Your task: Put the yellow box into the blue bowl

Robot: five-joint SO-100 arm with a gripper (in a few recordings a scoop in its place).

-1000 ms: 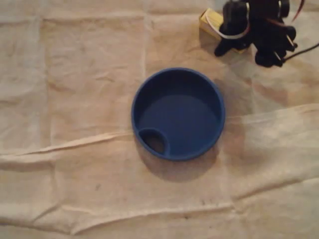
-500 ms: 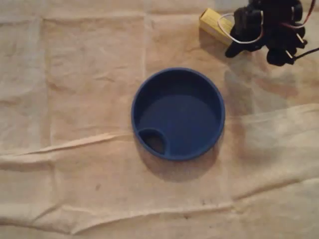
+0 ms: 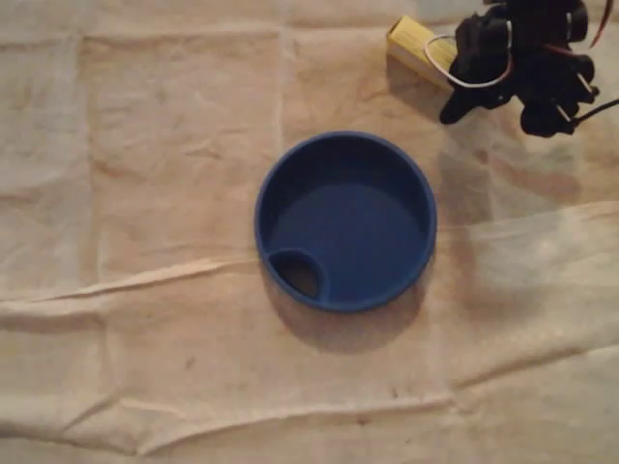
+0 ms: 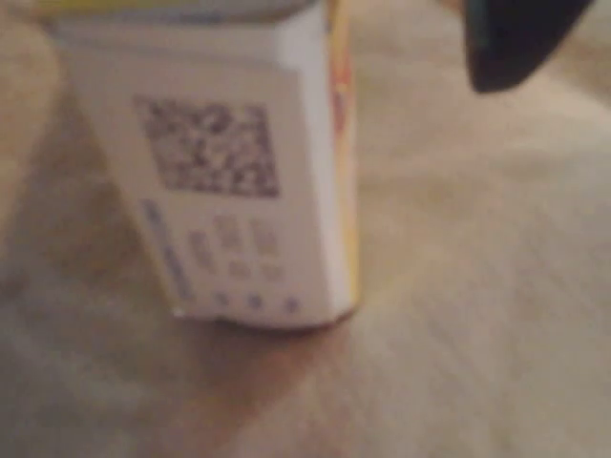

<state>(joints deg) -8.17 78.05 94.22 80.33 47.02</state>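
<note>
yellow box [image 3: 418,45] with white QR-code panel, blue bowl [image 3: 345,220], beige cloth [image 3: 155,174], black tool [image 3: 464,92]

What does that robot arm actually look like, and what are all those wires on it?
The arm is black and blocky. A white cable loops across it, a thin red wire shows near the top, and a black lead trails off right. In the wrist view, one pincer fingertip is dark and rounded.
</note>
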